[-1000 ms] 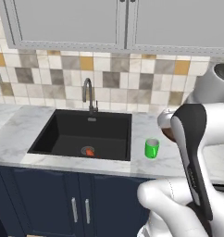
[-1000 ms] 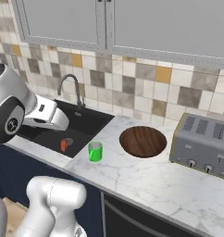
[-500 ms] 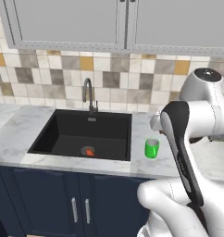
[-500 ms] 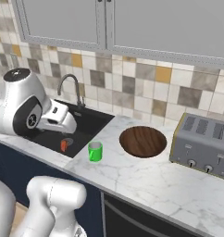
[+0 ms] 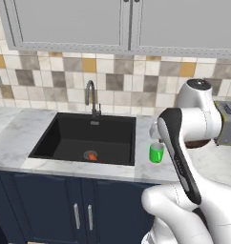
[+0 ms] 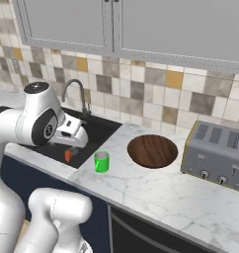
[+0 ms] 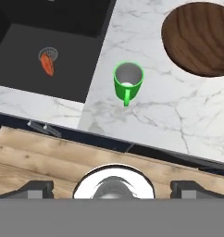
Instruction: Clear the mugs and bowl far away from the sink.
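One green mug (image 7: 128, 81) on counter (image 7: 169, 115) by sink (image 7: 49, 51), ~12 o'clock from gripper (image 7: 113, 187), well apart, handle toward cam. Jaws spread wide, prob empty.

free: marble around green mug (image 7: 128, 81) | obstacles: bowl (image 7: 202, 37), toaster (image 6: 218, 155)

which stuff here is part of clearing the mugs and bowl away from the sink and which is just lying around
Part of the job:
- green mug, upright on the counter beside the sink
- dark wooden bowl on the counter
- black sink
- open gripper, above the sink's edge

Just lying about:
- small orange-red piece, lying in the sink by the drain
- silver toaster
- grey tap
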